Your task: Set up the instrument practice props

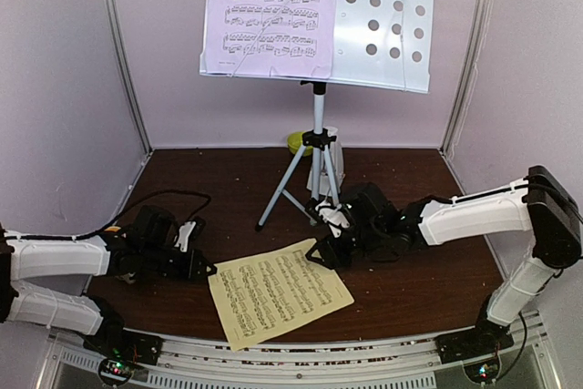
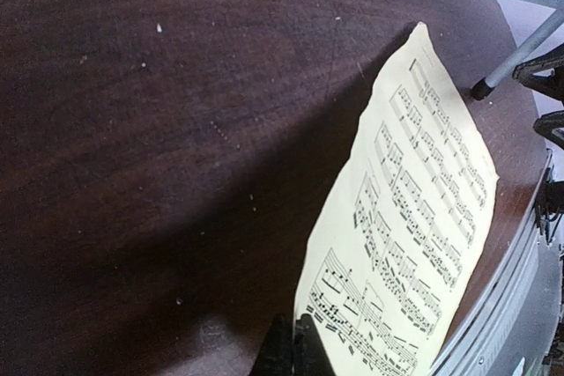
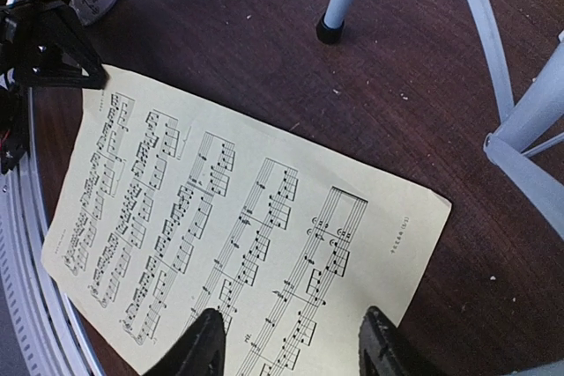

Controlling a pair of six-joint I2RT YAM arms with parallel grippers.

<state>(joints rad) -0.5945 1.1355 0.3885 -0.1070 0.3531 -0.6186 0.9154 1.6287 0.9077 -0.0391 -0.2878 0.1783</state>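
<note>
Yellow sheet-music page (image 1: 278, 293) raised off table (image 1: 182, 179) at its left corner; right gripper (image 3: 291, 341) hovering over its edge, jaws spread wide; left gripper (image 2: 291, 348) holding that corner.

Pale lilac walls (image 1: 55, 88) close in the left, back and right of the frame, joined by silver corner posts (image 1: 123, 52). The dark brown wood-grain table (image 1: 228, 179) fills the lower half, dotted with pale specks. A ribbed metal rail (image 1: 301, 362) lines its bottom edge. Light is even.
</note>
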